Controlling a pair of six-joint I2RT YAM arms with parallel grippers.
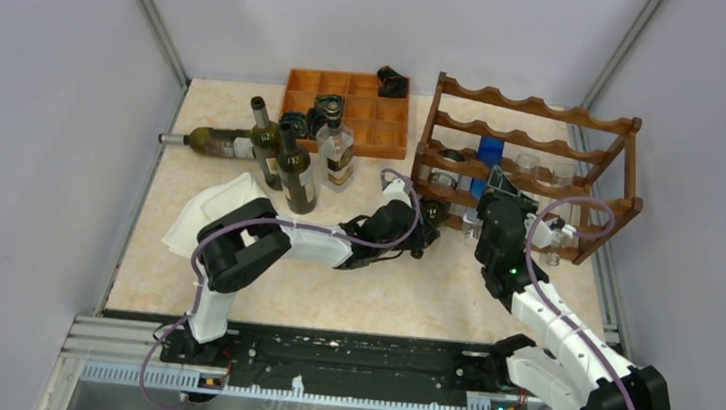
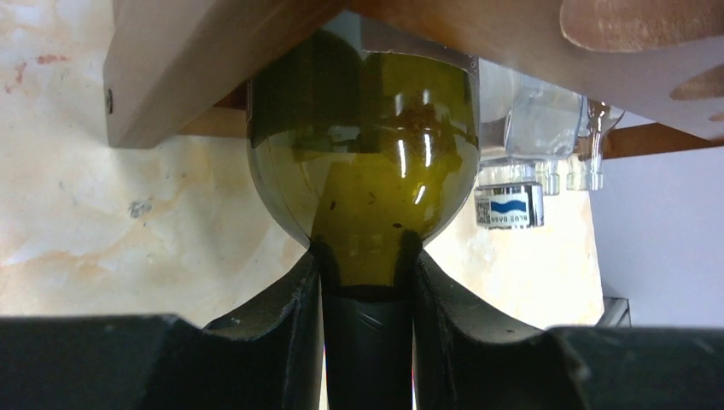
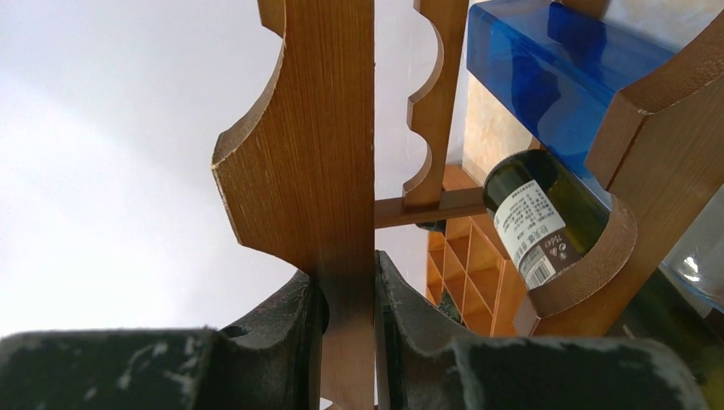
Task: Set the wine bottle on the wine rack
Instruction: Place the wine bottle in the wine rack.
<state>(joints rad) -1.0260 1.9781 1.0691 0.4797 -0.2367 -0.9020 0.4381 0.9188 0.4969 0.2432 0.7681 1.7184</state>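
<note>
The reddish-brown wine rack (image 1: pixel 535 146) with wavy rails stands at the back right. My left gripper (image 1: pixel 423 233) is at its lower left front, shut on the black-foiled neck of a green wine bottle (image 2: pixel 363 171). In the left wrist view the bottle's body reaches in under a wooden rail (image 2: pixel 196 60), and the fingers (image 2: pixel 290 316) clamp the neck. My right gripper (image 1: pixel 499 216) is shut on an upright scalloped rail (image 3: pixel 316 171) of the rack. In the right wrist view the labelled bottle (image 3: pixel 534 218) lies in a scallop.
A blue bottle (image 1: pixel 487 155) and clear bottles (image 1: pixel 543 172) lie in the rack. To the left stand two dark bottles (image 1: pixel 283 162) and a clear one (image 1: pixel 338 150), and a green bottle (image 1: pixel 214 141) lies flat. There is an orange compartment tray (image 1: pixel 349 98) behind and a white cloth (image 1: pixel 206 212).
</note>
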